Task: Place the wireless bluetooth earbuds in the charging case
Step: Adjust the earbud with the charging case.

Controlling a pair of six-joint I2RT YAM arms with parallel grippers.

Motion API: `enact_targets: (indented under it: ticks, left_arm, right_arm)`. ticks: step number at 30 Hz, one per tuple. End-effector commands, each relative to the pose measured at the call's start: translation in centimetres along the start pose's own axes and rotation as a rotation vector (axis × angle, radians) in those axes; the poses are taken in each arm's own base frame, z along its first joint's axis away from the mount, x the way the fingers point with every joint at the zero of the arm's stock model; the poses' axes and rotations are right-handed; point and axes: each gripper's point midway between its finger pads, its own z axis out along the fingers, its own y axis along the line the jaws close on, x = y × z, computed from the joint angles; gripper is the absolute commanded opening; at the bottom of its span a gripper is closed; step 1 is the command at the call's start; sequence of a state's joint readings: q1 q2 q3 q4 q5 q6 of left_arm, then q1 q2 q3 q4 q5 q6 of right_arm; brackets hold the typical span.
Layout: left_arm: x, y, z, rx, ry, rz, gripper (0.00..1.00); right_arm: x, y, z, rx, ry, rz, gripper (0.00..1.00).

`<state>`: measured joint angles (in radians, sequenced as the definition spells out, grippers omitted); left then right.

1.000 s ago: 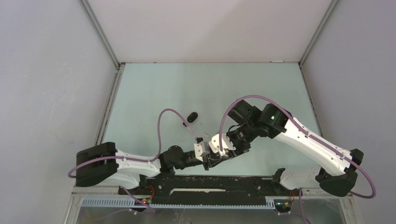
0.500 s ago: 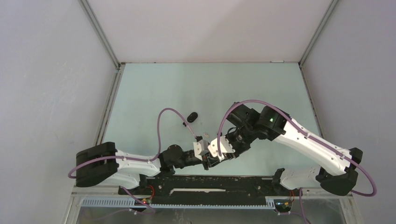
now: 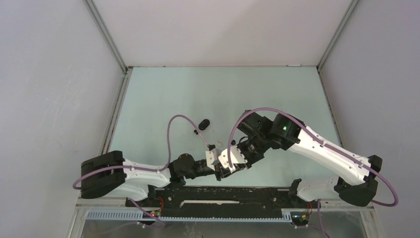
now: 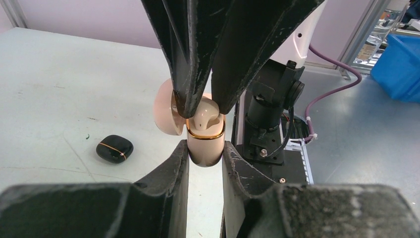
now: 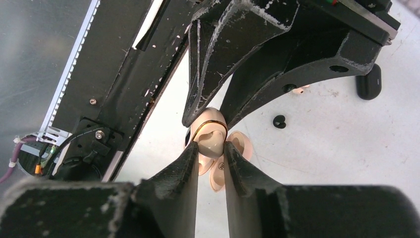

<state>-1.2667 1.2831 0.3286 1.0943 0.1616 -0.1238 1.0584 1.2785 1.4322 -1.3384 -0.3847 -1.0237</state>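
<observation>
Stands midway: clamps the open cream charging case (image 4: 205, 148) in closed left jaws, pinches a cream earbud (image 4: 204, 113) in nearly closed right jaws at the case's mouth, not yet seated, and leaves a black earbud (image 5: 280, 121) and black case (image 4: 115, 148) on the bench (image 4: 59, 89) at 11 o'clock.

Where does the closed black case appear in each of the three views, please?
Top external: black case mid-table.
Left wrist: lower left.
Right wrist: upper right.
Shared landmark: the open cream case, cream earbud at its mouth.
</observation>
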Motion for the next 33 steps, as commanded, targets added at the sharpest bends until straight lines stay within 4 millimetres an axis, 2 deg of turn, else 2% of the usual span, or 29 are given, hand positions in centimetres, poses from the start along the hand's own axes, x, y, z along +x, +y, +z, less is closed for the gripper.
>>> enact_targets:
  ticks: [1, 9, 17, 23, 28, 33]
  left_arm:
    - [-2.8, -0.5, 0.6, 0.027, -0.098, 0.009, 0.00]
    - [-1.9, 0.4, 0.4, -0.017, -0.079, 0.003, 0.00]
    - [-0.4, 1.3, 0.3, -0.061, -0.037, 0.006, 0.00]
    - [0.8, 2.6, 0.3, -0.126, -0.001, 0.005, 0.00]
    - [0.9, 4.7, -0.8, -0.249, -0.001, 0.027, 0.00]
    - [0.8, 5.4, -1.3, -0.297, -0.008, 0.048, 0.00]
  right_arm:
    - [-0.5, -0.8, 0.2, 0.022, -0.006, -0.007, 0.21]
    - [-1.0, -0.7, -1.6, 0.054, -0.014, 0.007, 0.15]
    - [0.3, -1.1, -2.6, 0.100, 0.022, 0.092, 0.14]
    - [0.2, -1.6, -3.5, 0.100, -0.008, 0.183, 0.14]
    - [1.7, -1.6, -3.0, 0.092, 0.027, 0.269, 0.14]
    - [2.9, -1.8, -2.2, 0.073, 0.042, 0.368, 0.14]
